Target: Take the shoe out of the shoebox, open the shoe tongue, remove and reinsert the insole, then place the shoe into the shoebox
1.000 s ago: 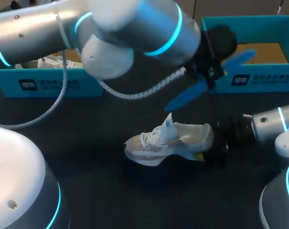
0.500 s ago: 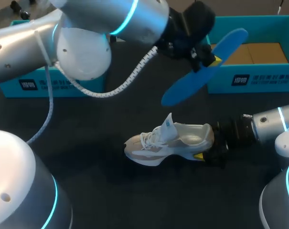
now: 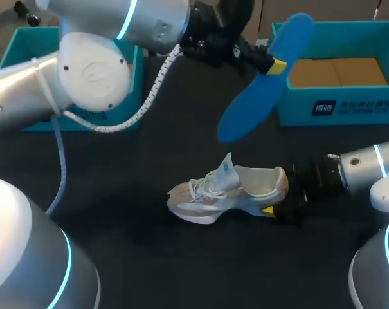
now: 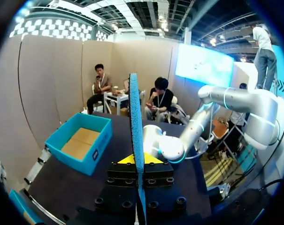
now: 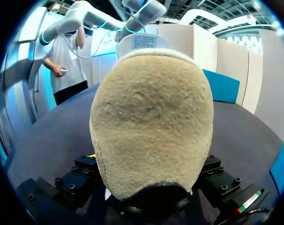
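Lifted toward the far edge of the surface: flat blue foam insole, clamped in left end effector.
White-beige sneaker mid-surface, heel gripped by right end effector; insole out, reinsertion and boxing pending.

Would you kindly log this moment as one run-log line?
step: insole removed | left jaws: shut on blue insole, aloft | right jaws: shut on shoe heel | shoe: on table, outside shoebox

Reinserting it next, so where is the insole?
Head view: the insole is in the left gripper, raised above the shoe, beside the right box.
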Controlling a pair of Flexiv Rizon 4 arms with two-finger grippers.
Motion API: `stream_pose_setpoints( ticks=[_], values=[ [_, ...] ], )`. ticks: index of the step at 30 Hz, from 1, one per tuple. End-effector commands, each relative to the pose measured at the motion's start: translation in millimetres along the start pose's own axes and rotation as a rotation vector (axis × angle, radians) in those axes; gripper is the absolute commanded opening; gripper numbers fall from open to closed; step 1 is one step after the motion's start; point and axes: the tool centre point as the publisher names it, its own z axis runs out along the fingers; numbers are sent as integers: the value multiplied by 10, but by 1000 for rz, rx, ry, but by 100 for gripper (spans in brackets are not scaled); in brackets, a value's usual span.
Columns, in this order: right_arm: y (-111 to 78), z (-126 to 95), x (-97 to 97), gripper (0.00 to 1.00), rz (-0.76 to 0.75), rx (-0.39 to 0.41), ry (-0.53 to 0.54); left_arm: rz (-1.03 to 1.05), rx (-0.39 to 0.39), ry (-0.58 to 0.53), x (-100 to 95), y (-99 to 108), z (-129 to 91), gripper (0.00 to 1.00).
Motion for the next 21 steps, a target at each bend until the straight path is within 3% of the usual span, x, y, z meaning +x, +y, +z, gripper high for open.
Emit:
stream_pose_setpoints(
  ticks=[1, 10, 17, 21],
  values=[
    [3, 6, 4, 0, 0, 4, -1, -16, 140, -27, 79, 77, -103, 0],
    [3, 6, 4, 0, 0, 4, -1, -7, 252, 13, 134, 51, -293, 0],
    [3, 6, 4, 0, 0, 4, -1, 15, 375, 158, 114, 92, -560, 0],
    [3, 6, 4, 0, 0, 4, -1, 18, 402, 194, 80, 122, -720, 0]
  ],
)
